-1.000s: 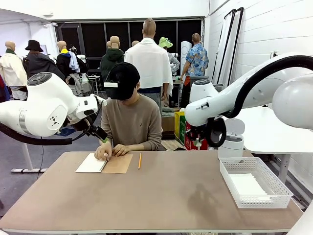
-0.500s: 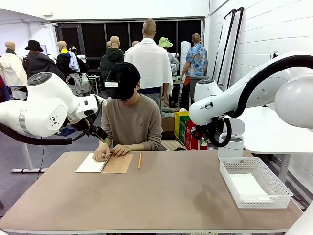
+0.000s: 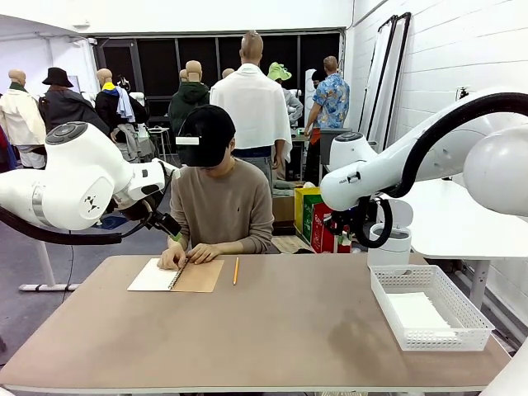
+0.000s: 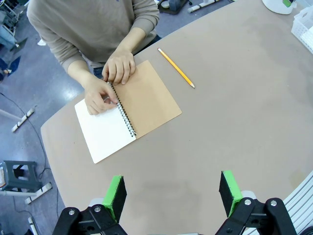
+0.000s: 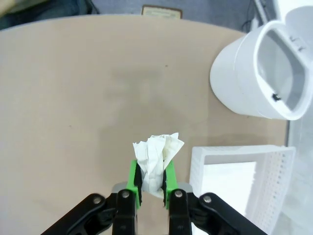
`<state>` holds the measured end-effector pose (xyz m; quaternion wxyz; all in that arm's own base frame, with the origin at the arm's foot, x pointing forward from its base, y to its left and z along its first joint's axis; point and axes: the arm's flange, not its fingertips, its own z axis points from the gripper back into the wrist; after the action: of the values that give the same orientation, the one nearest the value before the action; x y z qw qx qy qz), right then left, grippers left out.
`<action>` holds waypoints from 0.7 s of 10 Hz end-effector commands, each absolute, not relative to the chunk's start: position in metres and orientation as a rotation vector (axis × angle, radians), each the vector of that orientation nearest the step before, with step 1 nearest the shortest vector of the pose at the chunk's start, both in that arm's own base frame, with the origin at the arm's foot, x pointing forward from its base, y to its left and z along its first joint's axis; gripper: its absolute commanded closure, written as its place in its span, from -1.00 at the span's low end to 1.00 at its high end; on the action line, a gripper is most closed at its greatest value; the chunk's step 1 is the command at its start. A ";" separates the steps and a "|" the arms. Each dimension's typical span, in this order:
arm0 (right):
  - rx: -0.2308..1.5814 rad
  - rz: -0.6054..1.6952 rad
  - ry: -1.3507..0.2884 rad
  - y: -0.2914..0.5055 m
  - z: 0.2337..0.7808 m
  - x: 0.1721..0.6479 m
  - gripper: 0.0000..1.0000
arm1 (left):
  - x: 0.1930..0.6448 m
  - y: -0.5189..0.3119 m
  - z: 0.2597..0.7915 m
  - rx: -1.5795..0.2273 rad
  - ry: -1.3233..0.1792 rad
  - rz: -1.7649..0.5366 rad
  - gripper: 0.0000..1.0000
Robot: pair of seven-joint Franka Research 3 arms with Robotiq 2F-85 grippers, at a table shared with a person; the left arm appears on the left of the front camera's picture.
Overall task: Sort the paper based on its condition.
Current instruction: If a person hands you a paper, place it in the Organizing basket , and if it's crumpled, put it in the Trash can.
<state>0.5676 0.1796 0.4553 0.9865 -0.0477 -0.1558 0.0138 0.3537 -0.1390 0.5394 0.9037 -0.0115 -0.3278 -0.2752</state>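
Lying in white basket (image 3: 462, 318) (flat): paper (image 3: 418, 312)

Two glossy white arms with rounded joint housings: the left arm (image 3: 78, 177) at left of the frame, the right arm (image 3: 429, 153) at right, each trailing thick black cable. Each pincer (image 4: 171, 193) is black with bright green pads and visible screws. The person (image 3: 221, 206) wears a tan sweater and a black cap.

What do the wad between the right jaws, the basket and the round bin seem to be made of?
Crumpled wad: thin white paper, matte, sharply creased. White basket: likely moulded plastic, with fine lattice walls. Round bin: probably smooth white plastic, faintly glossy, though the look leaves it open.
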 end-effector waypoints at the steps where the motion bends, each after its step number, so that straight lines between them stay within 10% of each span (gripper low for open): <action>1: -0.188 -0.136 -0.399 0.164 0.463 0.572 0.54 | 0.354 -0.138 0.539 -0.026 -0.677 -0.568 -1.00; 7: -0.264 -0.398 -0.457 0.094 0.481 0.604 0.54 | 0.354 -0.138 0.539 -0.026 -0.677 -0.568 -1.00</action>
<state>0.5927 0.0904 0.4824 0.9543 -0.1070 -0.2175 -0.1746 0.3537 -0.1391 0.5394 0.9037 -0.0115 -0.3278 -0.2752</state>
